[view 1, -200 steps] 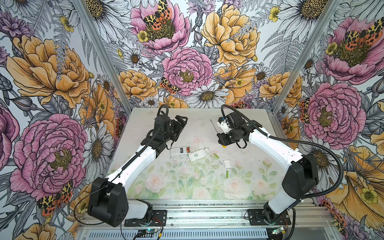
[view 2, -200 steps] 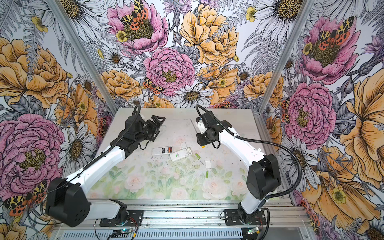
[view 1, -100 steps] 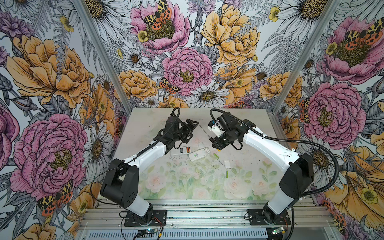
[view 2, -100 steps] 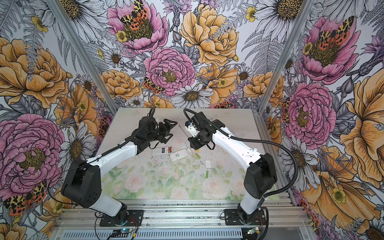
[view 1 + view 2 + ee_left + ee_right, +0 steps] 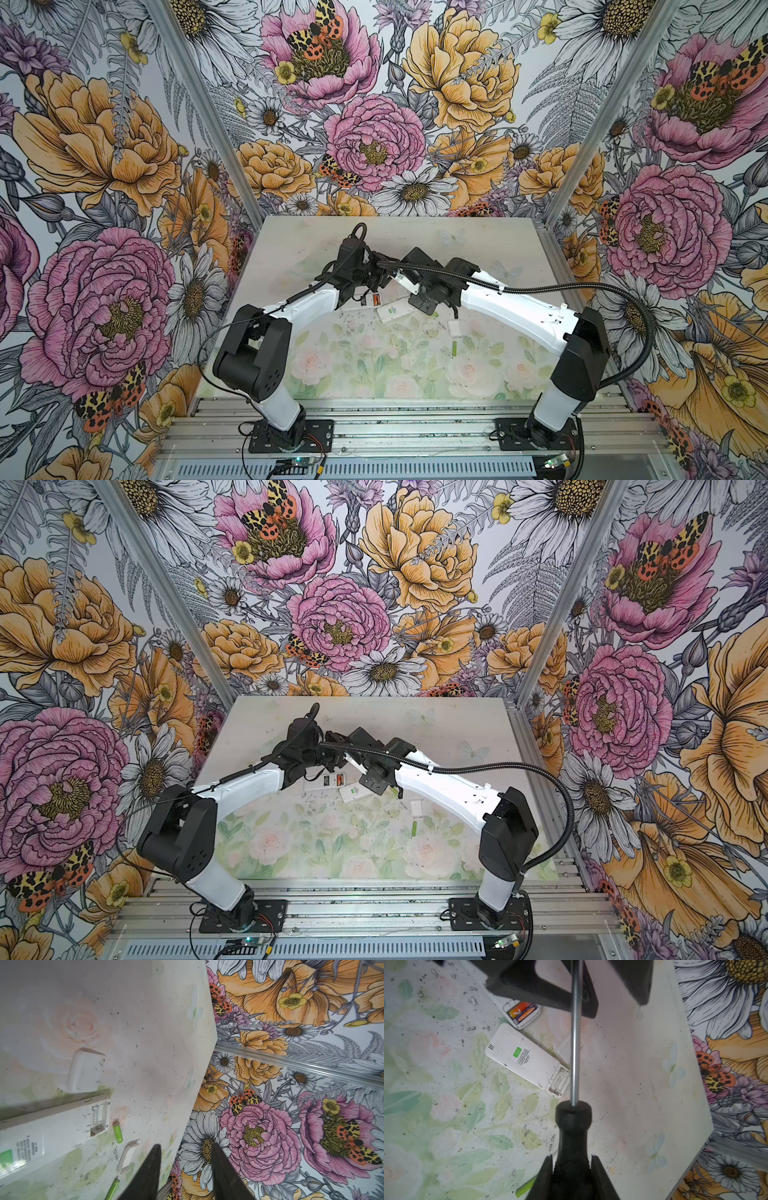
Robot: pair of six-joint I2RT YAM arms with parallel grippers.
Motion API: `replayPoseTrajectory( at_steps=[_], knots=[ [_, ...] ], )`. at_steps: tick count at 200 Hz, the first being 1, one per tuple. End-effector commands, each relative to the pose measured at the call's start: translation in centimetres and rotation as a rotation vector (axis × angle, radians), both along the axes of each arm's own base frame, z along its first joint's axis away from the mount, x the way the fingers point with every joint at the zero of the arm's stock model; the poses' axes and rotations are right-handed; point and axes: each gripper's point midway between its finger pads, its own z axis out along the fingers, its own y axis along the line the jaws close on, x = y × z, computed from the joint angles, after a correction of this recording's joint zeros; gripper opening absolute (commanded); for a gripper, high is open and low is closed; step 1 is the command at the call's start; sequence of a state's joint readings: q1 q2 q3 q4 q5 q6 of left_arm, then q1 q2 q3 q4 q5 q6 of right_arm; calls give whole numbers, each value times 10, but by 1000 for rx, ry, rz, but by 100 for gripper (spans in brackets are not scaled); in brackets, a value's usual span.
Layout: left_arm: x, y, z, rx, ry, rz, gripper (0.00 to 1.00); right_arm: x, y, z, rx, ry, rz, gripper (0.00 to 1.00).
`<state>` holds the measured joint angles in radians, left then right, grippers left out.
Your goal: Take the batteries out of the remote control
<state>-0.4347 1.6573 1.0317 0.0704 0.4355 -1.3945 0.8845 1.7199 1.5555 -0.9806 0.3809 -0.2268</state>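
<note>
Well, right gripper (image 5: 571, 1160): pinching the black handle of the screwdriver (image 5: 574, 1126); the steel shaft runs out from the jaws toward the left gripper.
Left gripper (image 5: 185, 1147): fingers (image 5: 149, 1172) stand apart with only wallpaper showing between them, nothing held. In the right wrist view its dark body sits around the far end of the shaft; contact cannot be told.
Position: both grippers meet over the middle of the worktop (image 5: 490, 245), nearer its far edge than its front edge.
Long remote (image 5: 525, 1059): white, face down, green sticker, near mid-worktop. The bay at its end is open and empty.
Small remote (image 5: 522, 1022): white, just beside the long remote on the left-edge side, partly hidden under the left gripper; bay open.
Copper-orange battery (image 5: 519, 1009): lying in the small remote's bay; yellow end, white mark.
Dark battery (image 5: 528, 1014): same bay, touching the orange one; orange lettering.
Green battery (image 5: 117, 1132): light green, silver cap, loose on the worktop just beside the long remote's open bay, not touching it.
Second green battery (image 5: 455, 348): loose, right of the middle, nearer the front edge than the remotes, just in front of a small white cover (image 5: 456, 328).
Larger cover (image 5: 85, 1072): white, flat on the worktop near the long remote's open end.
</note>
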Motion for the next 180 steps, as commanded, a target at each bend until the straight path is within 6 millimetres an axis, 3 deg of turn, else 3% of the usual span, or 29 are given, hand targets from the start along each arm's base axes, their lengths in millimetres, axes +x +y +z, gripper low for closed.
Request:
replayPoseTrajectory(
  at_steps=[1,21,36,52,73,87,105,128,151,180],
  knots=[
    [0,-6,6,-63,-14,-29,0,14,-11,16,-167,-196,57,0],
    [-2,-6,10,-66,-24,-39,0,20,-14,20,-166,-251,53,1],
    [0,2,11,-95,-29,-14,0,23,-14,35,-29,-242,-2,33],
    [7,14,18,-171,-37,50,0,26,-17,71,301,-174,-149,59],
    [22,23,44,-357,-66,146,0,39,-34,126,881,-53,-356,75],
    [33,25,64,-487,-89,188,0,42,-36,148,1143,-29,-369,81],
    [40,23,84,-580,-103,204,0,51,-41,156,1326,38,-360,81],
    [44,21,95,-623,-110,204,0,58,-37,158,1369,114,-300,82],
    [45,18,93,-645,-97,217,0,56,-17,165,1414,205,-191,83],
    [46,12,96,-683,-98,217,0,59,-2,145,1407,325,-179,86]
  ],
)
